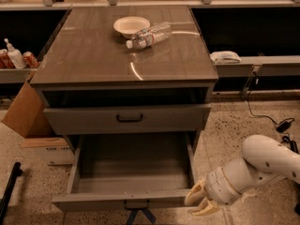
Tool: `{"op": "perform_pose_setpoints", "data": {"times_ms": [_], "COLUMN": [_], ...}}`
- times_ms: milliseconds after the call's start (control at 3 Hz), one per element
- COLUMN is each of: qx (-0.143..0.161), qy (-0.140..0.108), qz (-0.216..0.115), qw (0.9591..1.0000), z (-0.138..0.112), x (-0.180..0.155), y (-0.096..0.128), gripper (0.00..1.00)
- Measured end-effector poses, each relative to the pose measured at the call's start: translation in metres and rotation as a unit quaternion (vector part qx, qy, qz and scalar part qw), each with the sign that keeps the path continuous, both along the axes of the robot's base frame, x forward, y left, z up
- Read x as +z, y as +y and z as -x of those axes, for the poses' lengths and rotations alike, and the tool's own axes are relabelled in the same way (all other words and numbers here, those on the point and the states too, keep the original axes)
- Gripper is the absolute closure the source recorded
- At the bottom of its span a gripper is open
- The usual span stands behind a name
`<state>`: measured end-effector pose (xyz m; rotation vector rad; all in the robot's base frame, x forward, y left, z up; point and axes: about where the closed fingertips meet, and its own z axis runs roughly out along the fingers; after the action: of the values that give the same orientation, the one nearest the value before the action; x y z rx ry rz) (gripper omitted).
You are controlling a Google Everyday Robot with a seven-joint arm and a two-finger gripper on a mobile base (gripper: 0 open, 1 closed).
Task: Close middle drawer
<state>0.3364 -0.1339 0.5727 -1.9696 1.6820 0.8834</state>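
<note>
We judge the step in hand to be bringing the hand onto the drawer front for the push. The middle drawer (133, 170) stands pulled far out in the lower centre of the frame. It is empty inside, and its flat front with the small handle (136, 204) lies near the bottom edge.

To close it well, we would press flat on the front, nearer the handle than the corner. We would then push straight toward the cabinet, so the box runs square and does not rack to one side. We would also keep clear of the top drawer (126, 119), which sits slightly out above it.

The hand (191, 206) is at the lower right, just beside the right end of the drawer front; we cannot tell whether it touches. Its two pale fingers are moderately spread and hold nothing.
</note>
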Motion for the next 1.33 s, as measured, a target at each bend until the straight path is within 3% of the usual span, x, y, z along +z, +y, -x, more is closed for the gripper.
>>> {"op": "perform_pose_setpoints", "data": {"times_ms": [333,667,1333], "qx": [0.001,0.002,0.007], "qy": [0.001,0.003,0.004], "qz": [0.0,0.004,0.054], "qw": [1.0,1.0,0.9985], "z": [0.001,0.001,0.007], "x": [-0.001,-0.005,-0.048], "y": [0.001,0.002,0.008], "gripper": [0.88,1.0,1.0]}}
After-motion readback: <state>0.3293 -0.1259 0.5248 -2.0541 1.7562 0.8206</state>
